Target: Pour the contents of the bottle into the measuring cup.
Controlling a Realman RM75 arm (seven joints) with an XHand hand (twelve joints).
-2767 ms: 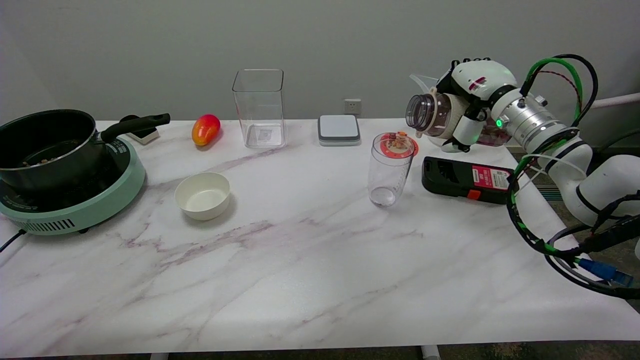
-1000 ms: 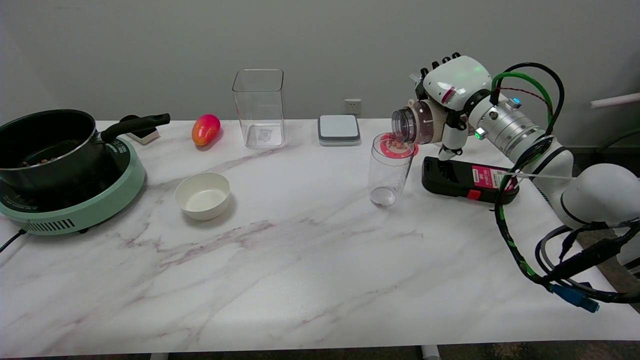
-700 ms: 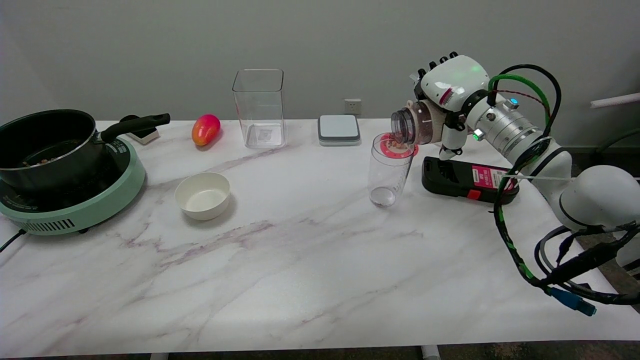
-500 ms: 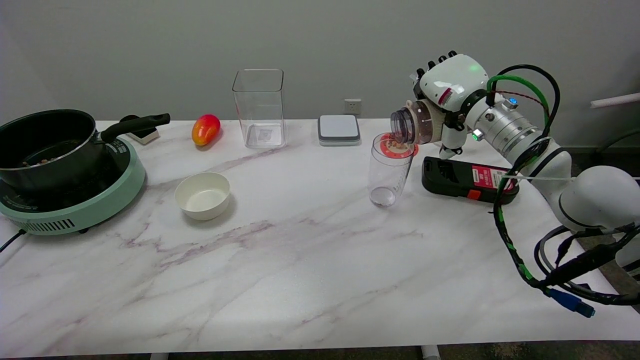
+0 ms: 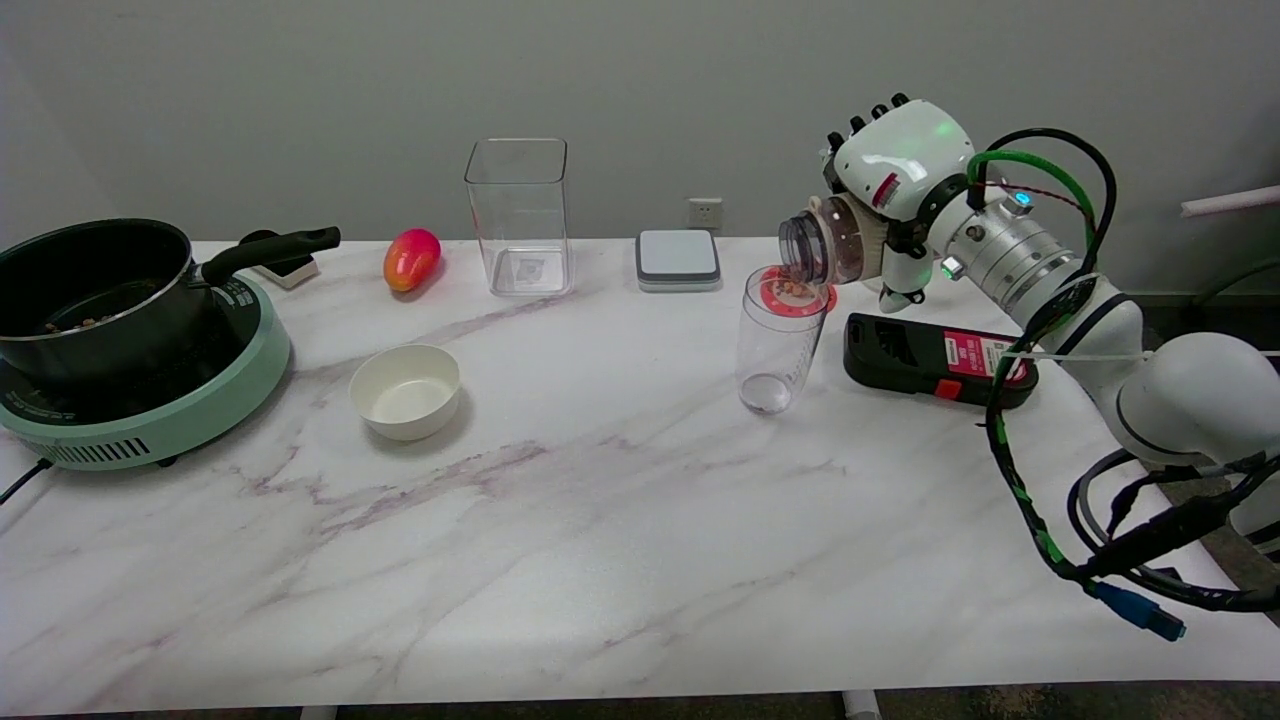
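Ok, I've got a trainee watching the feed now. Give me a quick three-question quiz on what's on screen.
1. True or false: the right hand holds the bottle upright.
2. What lies on the table right behind the measuring cup? A) a mango B) a red lid C) a spoon
3. Fill in: the bottle's open mouth points toward the rim of the ____.

Key:
1. False. It is tipped on its side, mouth toward the picture's left.
2. B. The red lid shows through the cup's clear wall.
3. Measuring cup.
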